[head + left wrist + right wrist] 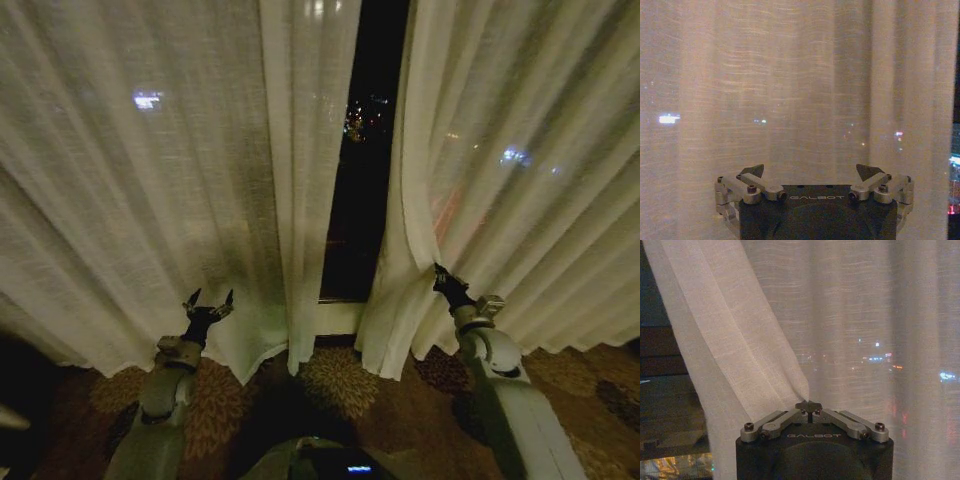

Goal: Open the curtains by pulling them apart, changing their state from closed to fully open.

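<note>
Two sheer cream curtains hang before a dark window: the left curtain [150, 190] and the right curtain [520, 190], with a narrow dark gap between them. My left gripper [208, 300] is open just in front of the left panel's lower part, its fingers [752, 172] spread wide and nothing between them, facing the left curtain [800, 90]. My right gripper [440, 275] is shut on the inner edge of the right panel; in the right wrist view the right gripper [809, 406] pinches a fold of the right curtain [740, 350], which pulls taut toward it.
The dark window gap [365, 150] shows city lights outside, with a sill [335, 318] below it. A patterned brown carpet [340, 385] lies under the curtain hems. My base [320, 460] sits at the bottom centre.
</note>
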### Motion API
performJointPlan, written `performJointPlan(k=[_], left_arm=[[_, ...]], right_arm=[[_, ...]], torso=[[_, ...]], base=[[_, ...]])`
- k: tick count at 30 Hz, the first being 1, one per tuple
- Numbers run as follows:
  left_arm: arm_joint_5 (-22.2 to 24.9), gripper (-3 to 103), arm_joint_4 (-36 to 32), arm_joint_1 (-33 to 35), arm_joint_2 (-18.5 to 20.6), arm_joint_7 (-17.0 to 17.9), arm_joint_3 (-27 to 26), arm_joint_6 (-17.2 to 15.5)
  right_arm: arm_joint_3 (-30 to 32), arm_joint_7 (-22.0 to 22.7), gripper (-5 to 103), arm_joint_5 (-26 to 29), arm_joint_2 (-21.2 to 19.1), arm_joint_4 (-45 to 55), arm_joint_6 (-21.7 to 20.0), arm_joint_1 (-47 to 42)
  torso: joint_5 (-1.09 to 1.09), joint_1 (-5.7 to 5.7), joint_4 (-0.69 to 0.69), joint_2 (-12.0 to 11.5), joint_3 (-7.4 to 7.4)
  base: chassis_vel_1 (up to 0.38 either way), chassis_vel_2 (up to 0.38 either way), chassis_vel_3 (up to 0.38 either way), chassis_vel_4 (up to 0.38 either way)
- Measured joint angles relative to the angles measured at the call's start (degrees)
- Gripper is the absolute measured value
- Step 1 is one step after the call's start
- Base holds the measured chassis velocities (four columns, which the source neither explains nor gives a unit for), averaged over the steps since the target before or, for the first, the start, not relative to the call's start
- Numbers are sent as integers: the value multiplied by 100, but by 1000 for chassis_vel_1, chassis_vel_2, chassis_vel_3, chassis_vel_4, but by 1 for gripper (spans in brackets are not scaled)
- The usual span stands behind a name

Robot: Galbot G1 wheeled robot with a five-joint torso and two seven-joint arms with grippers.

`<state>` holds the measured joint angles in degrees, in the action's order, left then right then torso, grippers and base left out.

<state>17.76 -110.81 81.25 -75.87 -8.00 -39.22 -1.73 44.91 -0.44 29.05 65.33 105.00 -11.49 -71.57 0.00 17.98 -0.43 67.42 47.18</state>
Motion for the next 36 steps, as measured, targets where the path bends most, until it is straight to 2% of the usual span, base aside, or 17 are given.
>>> performJointPlan(k=[36], left_arm=[[0,100,-9,10,18,-87,7,64]], right_arm=[[263,-42,0,87,-27,93,25,-221]], torso=[[-1,0,1,-1,0]], base=[[-194,-192,193,196]])
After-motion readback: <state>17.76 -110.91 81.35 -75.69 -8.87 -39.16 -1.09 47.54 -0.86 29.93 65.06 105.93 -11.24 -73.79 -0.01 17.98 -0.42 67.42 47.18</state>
